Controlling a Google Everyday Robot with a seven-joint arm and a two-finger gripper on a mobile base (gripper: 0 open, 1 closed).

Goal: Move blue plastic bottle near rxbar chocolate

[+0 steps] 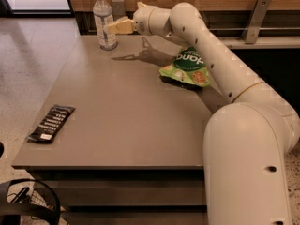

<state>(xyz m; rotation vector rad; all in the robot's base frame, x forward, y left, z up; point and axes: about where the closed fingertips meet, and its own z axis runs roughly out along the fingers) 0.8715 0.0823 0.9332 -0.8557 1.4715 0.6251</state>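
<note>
Cream-white arm (211, 55) of smooth rounded segments, dotted with small dark recesses, possibly screw holes, with a thin tan seam (247, 86) at one joint, a bulky shoulder (243, 163) nearest the camera, and a pale yellow gripper (112, 27) at its far end, upper left.

blue plastic bottle (104, 20): standing far left
gripper (111, 27): hovering at its right
rxbar chocolate (51, 123): lying front left

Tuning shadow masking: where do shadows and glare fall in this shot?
Camera view: the gripper, at the blue plastic bottle, throws a dark shadow onto the table just right of the bottle; bright glare fills the top-left corner.
</note>
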